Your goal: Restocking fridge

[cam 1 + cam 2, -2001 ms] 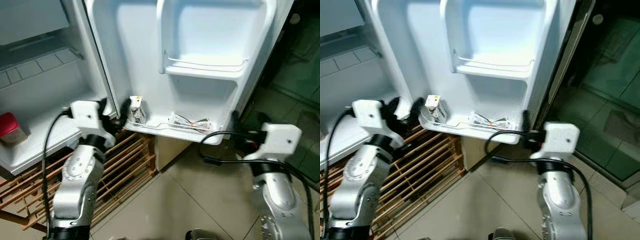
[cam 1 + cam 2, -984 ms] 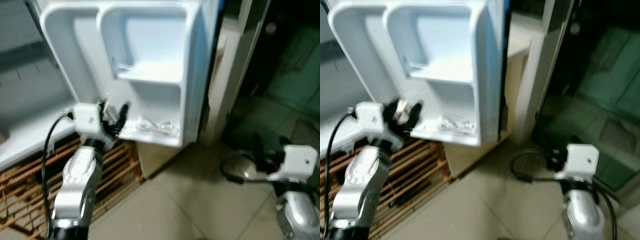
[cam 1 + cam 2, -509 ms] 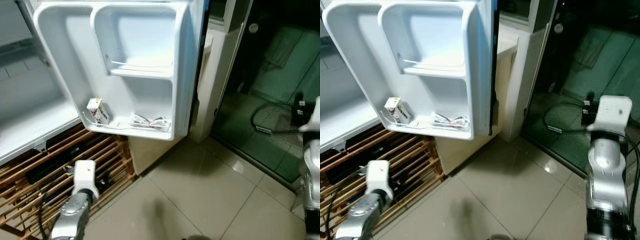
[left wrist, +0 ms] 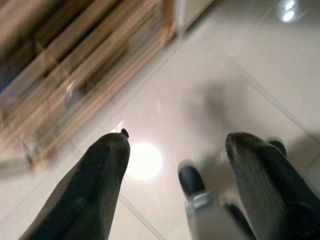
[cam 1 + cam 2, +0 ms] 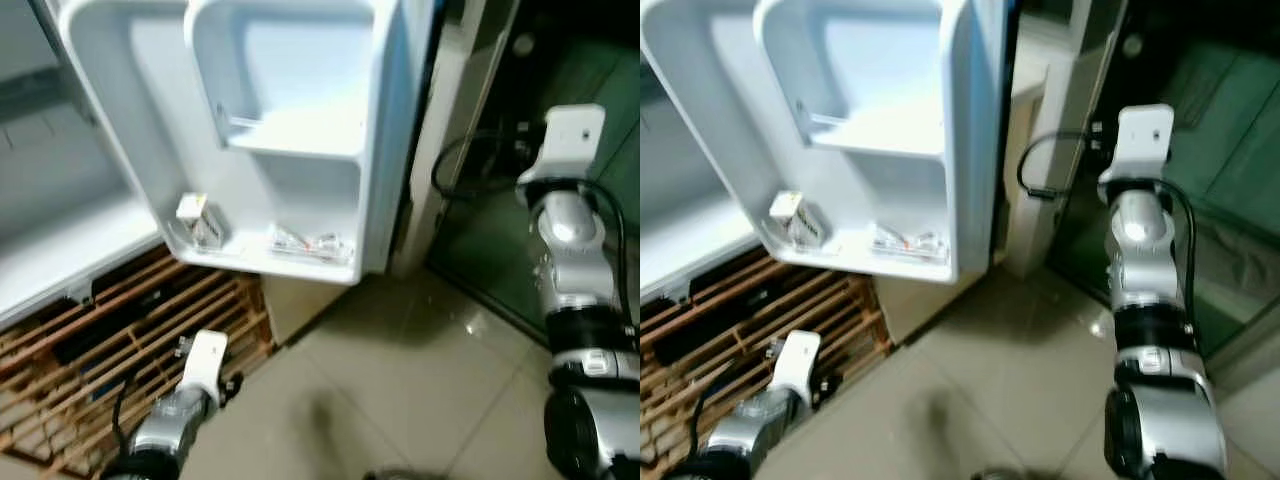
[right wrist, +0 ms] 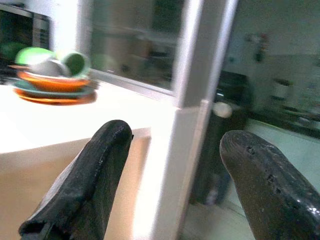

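Wooden slatted rack (image 5: 110, 340), stacked bowls (image 6: 50, 75)

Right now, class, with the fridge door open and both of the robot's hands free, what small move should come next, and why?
Probably reach the right hand toward the counter. It is raised and open, facing stacked dishes there, while the left hand hangs open near the floor. The fridge door stands open, its bottom shelf holding a small carton and a packet, with room left to stock.
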Available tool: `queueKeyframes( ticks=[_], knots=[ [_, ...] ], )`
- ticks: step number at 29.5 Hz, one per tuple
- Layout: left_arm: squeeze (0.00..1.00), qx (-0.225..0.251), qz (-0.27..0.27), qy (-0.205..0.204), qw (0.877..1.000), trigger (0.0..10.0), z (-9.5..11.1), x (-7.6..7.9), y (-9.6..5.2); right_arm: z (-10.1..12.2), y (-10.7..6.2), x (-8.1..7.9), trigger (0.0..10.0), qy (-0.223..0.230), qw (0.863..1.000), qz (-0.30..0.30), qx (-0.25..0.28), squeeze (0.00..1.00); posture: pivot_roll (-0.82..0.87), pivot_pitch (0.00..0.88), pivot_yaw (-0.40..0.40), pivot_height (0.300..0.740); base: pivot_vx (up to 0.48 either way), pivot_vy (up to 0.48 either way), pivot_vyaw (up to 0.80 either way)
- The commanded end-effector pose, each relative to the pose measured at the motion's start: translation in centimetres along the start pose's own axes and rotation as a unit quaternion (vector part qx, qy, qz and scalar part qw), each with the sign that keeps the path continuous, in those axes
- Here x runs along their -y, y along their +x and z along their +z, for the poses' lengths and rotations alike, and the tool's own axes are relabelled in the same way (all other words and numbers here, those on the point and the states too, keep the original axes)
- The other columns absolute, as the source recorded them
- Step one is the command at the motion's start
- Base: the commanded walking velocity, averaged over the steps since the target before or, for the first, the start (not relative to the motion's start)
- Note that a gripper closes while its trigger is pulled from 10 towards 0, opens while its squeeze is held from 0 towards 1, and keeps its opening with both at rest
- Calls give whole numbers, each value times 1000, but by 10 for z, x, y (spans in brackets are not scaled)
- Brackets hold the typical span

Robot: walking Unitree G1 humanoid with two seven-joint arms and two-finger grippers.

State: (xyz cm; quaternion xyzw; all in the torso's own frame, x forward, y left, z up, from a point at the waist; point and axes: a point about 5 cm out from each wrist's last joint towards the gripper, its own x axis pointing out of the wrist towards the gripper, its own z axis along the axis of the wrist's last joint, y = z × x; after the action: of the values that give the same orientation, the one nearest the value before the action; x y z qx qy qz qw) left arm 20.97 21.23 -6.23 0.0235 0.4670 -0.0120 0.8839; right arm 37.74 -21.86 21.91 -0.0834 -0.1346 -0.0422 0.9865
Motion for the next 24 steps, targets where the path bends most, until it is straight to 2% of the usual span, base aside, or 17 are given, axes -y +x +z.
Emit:
queueKeyframes(
  ticks=[1, 2, 4, 5, 8, 12, 16, 24],
  knots=[
    [0, -6, 13, -37, 999, 10000, -10, -7, -1, 7, 3, -5, 10000, 11, 1000, 13, 19, 0, -115, 0, 22, 740, 0, 0, 0],
    [0, 14, 16, -62, 998, 10000, -8, -8, -1, 7, 4, -7, 10000, 13, 999, 21, 22, 0, -115, 0, 18, 740, 0, 0, 0],
    [0, 21, 16, -70, 997, 10000, -7, -8, -1, 6, 5, -8, 10000, 16, 999, 23, 21, 0, -115, 0, 18, 740, 0, 0, 0],
    [0, 49, 14, -86, 995, 10000, -1, -7, -1, 4, 5, -10, 10000, 21, 999, 30, 17, 0, -115, 0, 13, 740, 0, 0, 0],
    [0, 68, 17, -102, 992, 10000, 4, -6, 0, 2, 5, -13, 10000, 25, 999, 38, 16, 0, -108, 0, 5, 740, 0, 0, 0],
    [0, 89, 14, -120, 989, 10000, 6, -6, 0, 1, 6, -16, 10000, 30, 998, 49, 16, 0, -99, 0, -2, 740, 0, -480, 0],
    [0, 97, 17, -132, 986, 10000, 5, -6, -1, 1, 7, -17, 10000, 33, 998, 52, 16, 0, -92, 0, -10, 740, 0, -480, 0],
    [0, 84, 29, -140, 986, 10000, -6, -10, -1, -1, 6, -20, 10000, 40, 997, 58, 16, 0, -99, 0, -2, 740, 0, 0, 0]
  ],
)
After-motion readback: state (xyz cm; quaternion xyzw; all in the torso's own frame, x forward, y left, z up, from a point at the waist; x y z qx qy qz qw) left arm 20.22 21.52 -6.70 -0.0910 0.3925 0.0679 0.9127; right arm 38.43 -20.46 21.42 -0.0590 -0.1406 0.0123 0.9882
